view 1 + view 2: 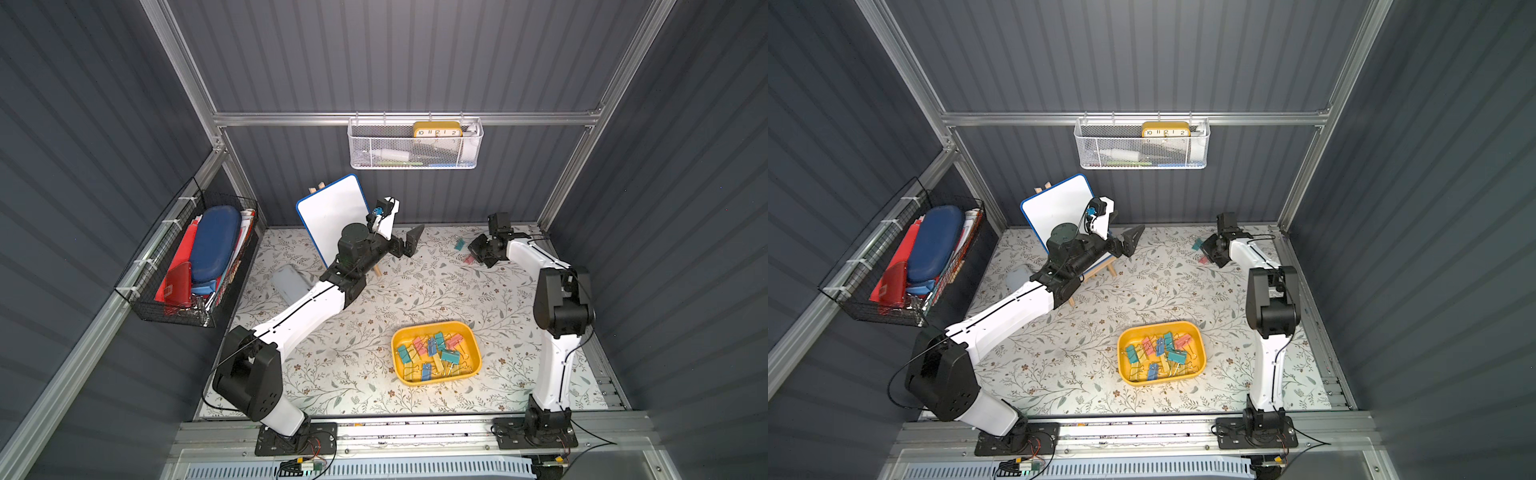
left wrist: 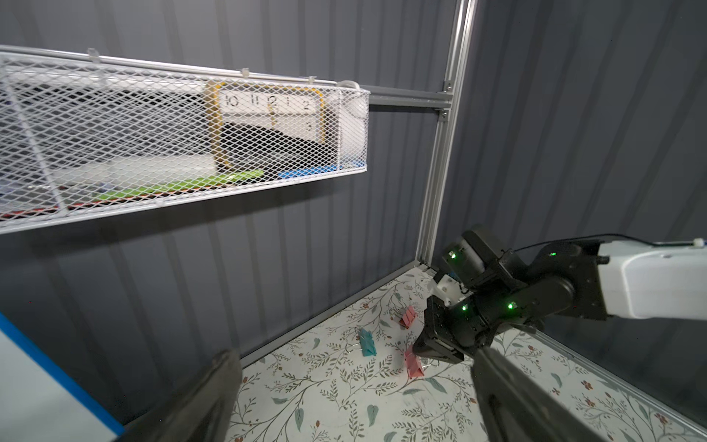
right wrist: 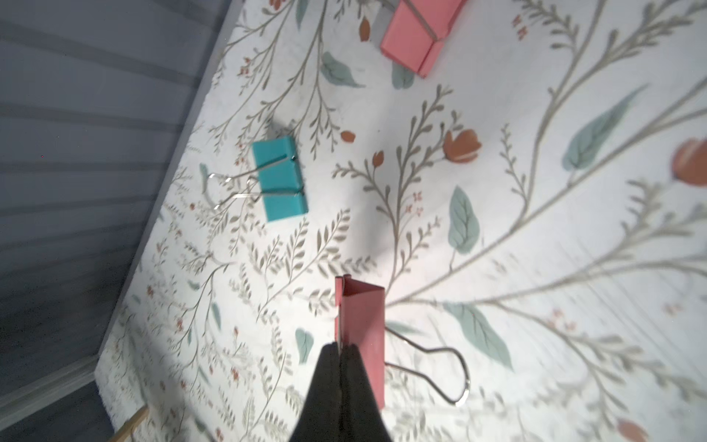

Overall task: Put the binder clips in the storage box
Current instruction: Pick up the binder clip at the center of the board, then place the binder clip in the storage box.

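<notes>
Looking at a table (image 1: pixel 374 299) in a white leafy floral print, carrying a yellow storage box (image 1: pixel 440 377) toward the front, a bit right of centre, and a small translucent grey box (image 1: pixel 291 282) over on the left. Also holds, back left, a little whiteboard (image 1: pixel 332 212) propped on a wooden easel (image 1: pixel 1098 272). Then three loose binder clips in the back right corner, near each other but apart: teal clip (image 2: pixel 366 343) closest to the back wall, far pink clip (image 2: pixel 407 316) deeper in the corner, near pink clip (image 2: pixel 413 364) further out.
</notes>
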Robot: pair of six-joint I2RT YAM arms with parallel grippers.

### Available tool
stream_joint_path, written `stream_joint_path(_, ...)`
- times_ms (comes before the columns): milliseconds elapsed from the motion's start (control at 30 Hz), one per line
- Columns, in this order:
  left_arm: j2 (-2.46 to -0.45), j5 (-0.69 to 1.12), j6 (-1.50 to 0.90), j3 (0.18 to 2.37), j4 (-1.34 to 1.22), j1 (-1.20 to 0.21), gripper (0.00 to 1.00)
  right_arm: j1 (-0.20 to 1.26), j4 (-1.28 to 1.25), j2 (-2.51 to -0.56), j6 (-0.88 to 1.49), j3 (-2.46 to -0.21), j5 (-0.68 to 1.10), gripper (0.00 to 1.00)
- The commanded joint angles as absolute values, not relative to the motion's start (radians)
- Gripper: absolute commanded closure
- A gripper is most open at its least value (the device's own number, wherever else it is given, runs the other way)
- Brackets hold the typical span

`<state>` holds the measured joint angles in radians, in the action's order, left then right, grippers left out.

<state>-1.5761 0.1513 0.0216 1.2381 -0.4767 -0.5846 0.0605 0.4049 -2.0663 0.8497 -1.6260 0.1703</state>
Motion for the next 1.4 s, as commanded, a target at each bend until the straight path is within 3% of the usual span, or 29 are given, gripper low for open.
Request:
stream_joint_path(0,-1.589,0.296,0.112,1.249,-0.464,-0.593,0.01,0.058,0.361,-1.900,0.823,-1.506,0.228,1.00)
stream_joint_path(367,-1.598,0.371,0.216,1.259,-0.424,-0.633,0.01,0.104,0.378,-1.481,0.741,-1.155,0.508,1.00)
stream_joint_path(700,-1.650,0.327,0.155,1.317,-0.360,-0.634,0.01,0.413,0.687,-1.166,0.693,-1.002,0.338,1.00)
stream_joint_path(967,-1.680,0.372,0.150,1.333,-0.359,-0.635,0.01,0.639,0.655,-1.269,0.733,-0.913,0.258,1.00)
stream_joint_path(1367,-1.674,0.349,0.152,1.327,-0.364,-0.634,0.01,0.791,0.616,-1.458,0.742,-0.939,0.171,0.98)
